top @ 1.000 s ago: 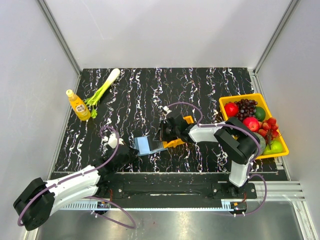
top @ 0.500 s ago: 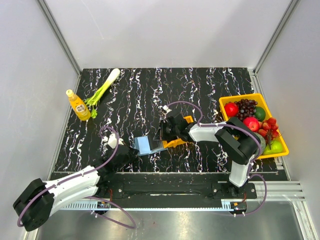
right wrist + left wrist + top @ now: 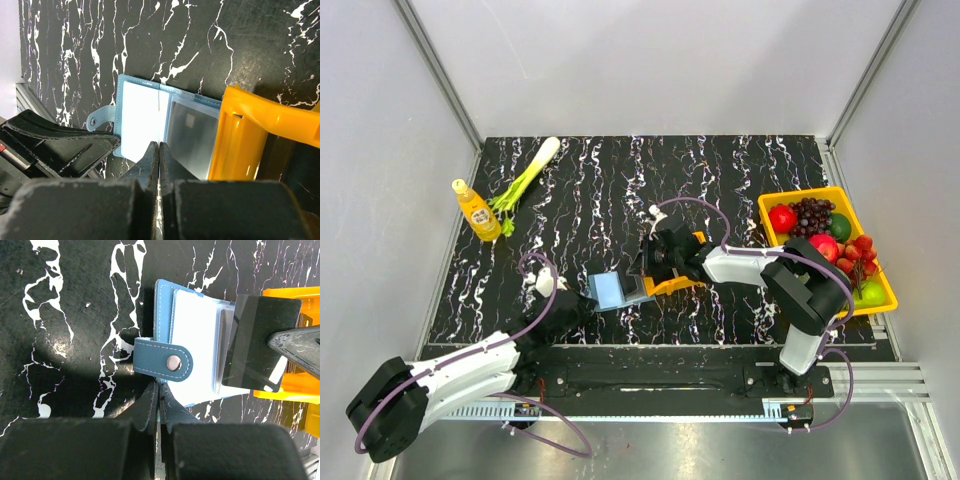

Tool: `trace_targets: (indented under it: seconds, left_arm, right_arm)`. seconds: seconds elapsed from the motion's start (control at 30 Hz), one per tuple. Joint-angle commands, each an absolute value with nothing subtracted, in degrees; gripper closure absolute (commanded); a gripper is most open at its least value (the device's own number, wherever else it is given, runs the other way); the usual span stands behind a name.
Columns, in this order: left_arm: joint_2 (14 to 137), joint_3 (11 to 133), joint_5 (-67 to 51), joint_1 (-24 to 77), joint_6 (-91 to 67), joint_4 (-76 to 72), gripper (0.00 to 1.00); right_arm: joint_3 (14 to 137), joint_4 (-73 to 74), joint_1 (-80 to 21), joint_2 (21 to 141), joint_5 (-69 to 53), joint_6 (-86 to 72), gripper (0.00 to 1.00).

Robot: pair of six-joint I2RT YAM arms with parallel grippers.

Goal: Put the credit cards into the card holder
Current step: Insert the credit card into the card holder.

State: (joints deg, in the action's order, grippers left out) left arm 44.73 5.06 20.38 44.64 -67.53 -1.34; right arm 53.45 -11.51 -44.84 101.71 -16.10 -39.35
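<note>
Grey-panelled booth around a black marble-patterned tabletop (image 3: pixel 720 170).
White veins streak the dark surface under even, soft light. Plain pale panels form the back wall (image 3: pixel 650 60) and both side walls, joined by aluminium corner posts (image 3: pixel 440 75); a brushed metal ledge (image 3: pixel 670 450) runs along the near edge.

Left claw (image 3: pixel 159 390): bottom centre, both fingers pressed together, tips pinching the near edge of the card holder (image 3: pixel 192 335) just under its strap tab (image 3: pixel 150 362).

The holder lies open on the black, white-veined table (image 3: pixel 75 315), with its blue cover and pale inner pocket facing up. There is a metal snap (image 3: pixel 173 362) on the tab.

A dark credit card (image 3: pixel 255 335), glossy and slightly tilted, overlaps the holder's right side. The right claw (image 3: pixel 295 347) clamps it at its right edge.

An orange tray (image 3: pixel 282 390) shows behind the card. Touching the holder or just beside it: cannot tell.
</note>
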Motion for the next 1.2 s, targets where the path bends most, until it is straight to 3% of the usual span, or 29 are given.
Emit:
trace_targets:
  seconds: [0.0, 0.77, 1.17]
  left_arm:
    - [44.56, 4.83, 21.45, 44.47, -67.06, -1.76, 1.0]
    - [44.91, 4.92, 21.27, 44.38, -67.06, -2.02, 1.0]
    - [43.68, 4.48, 21.62, 44.38, -67.32, -1.14, 1.0]
  right_arm:
    - [53.79, -13.0, -44.38, 101.77, -17.13, -39.55, 1.0]
    - [51.77, -16.77, -44.82, 107.4, -21.88, -43.5, 1.0]
    - [52.38, -13.54, -44.91, 98.71, -16.26, -41.31, 1.0]
